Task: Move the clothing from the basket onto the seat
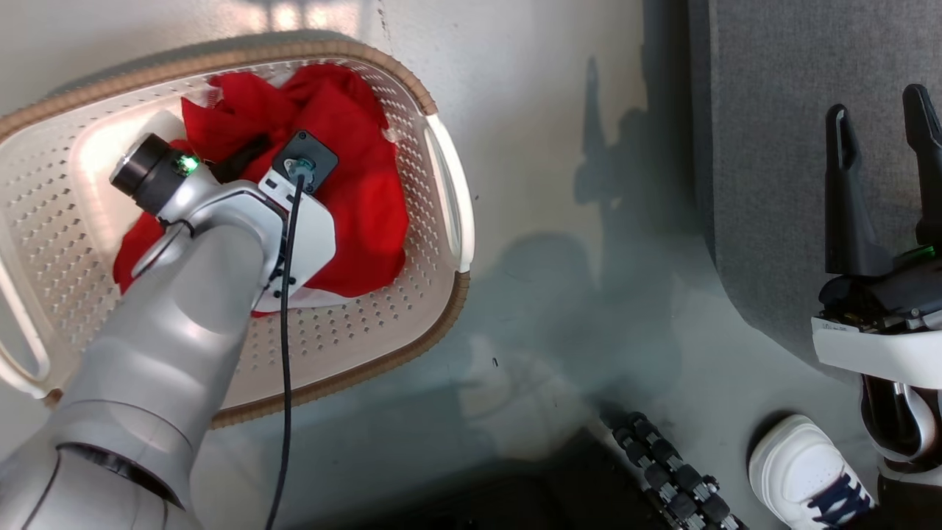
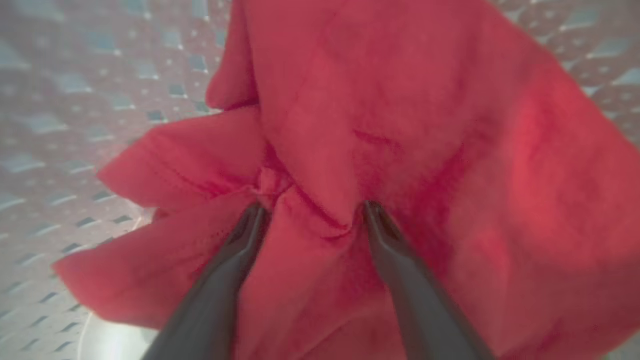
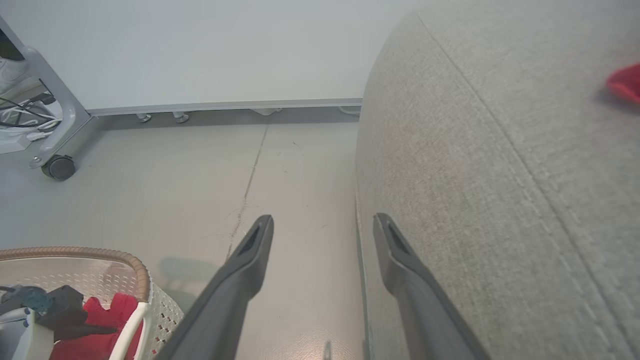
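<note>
Head view: you have the pale perforated plastic laundry basket with a brown rim band [image 1: 423, 294] on the grey floor [image 1: 574, 221]. A crumpled bright red fabric garment [image 1: 353, 169] lies in it, and your left arm reaches down into the heap. The large grey upholstered sofa seat [image 1: 795, 110] lies well apart, on your right.
Left wrist view: your left pincer [image 2: 312, 210] stands wide. Both tips press into the red cloth with a fold bunched between them, and it has closed on nothing.
Right wrist view: your right pincer [image 3: 323, 219] is spread and empty, hanging by the seat's front edge above the floor. At the far right, a scrap of red cloth [image 3: 625, 82] lies on the cushion.
Done: judging by that scrap, one piece looks to be on the seat already, though too little of it shows to be sure.
Left: the garment in the basket is not yet gripped, so you have the pinch, lift, carry and release ahead.
Views compared: the left wrist gives you the fold between the tips, where the head view has the wrist housing in front. The right wrist gives you the scrap on the cushion and a white wheeled partition panel [image 3: 200, 50]. The head view adds a person's white shoe [image 1: 798, 464] near your right arm.
</note>
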Tool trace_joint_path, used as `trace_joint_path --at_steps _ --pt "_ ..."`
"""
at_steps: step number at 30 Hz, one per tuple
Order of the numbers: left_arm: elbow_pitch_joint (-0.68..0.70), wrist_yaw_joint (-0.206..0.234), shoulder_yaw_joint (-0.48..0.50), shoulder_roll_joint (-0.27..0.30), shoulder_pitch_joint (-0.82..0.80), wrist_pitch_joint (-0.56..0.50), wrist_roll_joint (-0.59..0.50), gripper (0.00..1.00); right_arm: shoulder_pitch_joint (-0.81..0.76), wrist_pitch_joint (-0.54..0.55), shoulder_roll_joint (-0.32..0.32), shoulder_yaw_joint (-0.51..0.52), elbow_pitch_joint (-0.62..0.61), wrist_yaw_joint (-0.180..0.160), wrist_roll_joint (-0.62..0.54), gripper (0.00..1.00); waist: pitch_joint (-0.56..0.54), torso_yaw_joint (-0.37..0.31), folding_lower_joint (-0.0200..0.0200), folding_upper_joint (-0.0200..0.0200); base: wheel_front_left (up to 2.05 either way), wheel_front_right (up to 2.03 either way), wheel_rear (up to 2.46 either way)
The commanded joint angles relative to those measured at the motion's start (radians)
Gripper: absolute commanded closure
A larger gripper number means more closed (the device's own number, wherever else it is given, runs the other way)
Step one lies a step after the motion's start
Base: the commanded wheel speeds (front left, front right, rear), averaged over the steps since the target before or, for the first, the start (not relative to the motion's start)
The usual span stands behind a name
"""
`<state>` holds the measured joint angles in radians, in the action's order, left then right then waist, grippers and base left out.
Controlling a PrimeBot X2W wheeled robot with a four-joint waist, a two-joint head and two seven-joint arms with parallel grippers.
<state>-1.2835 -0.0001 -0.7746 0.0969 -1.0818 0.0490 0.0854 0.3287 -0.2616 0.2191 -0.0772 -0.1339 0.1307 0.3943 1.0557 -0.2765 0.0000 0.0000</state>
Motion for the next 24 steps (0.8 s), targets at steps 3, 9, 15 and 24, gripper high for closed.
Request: trace_joint_path --at_steps 3,9,15,24 --pt "-0.005 -0.026 -0.016 0.020 -0.035 -0.067 -0.013 0.00 -0.007 0.001 -0.004 0.000 0.025 0.000 0.015 0.00 0.018 -0.009 0.0000 0.0000 0.00 0.00 0.00" --pt "-0.009 -0.028 -0.033 0.041 -0.045 -0.203 -0.012 0.00 -0.022 0.003 -0.010 -0.017 0.031 0.001 0.012 0.00 0.034 -0.007 0.0000 0.0000 0.00 0.00 0.00" --pt "-0.017 -0.013 -0.017 0.062 -0.032 -0.284 0.019 0.00 -0.026 0.004 -0.017 -0.012 0.034 0.001 0.013 0.00 0.044 -0.007 0.0000 0.0000 0.00 0.00 0.00" --pt "-0.027 -0.028 -0.027 0.075 -0.003 -0.365 0.039 1.00 -0.006 0.005 -0.026 -0.009 0.057 0.001 0.009 0.00 0.044 -0.010 0.0000 0.0000 0.00 0.00 0.00"
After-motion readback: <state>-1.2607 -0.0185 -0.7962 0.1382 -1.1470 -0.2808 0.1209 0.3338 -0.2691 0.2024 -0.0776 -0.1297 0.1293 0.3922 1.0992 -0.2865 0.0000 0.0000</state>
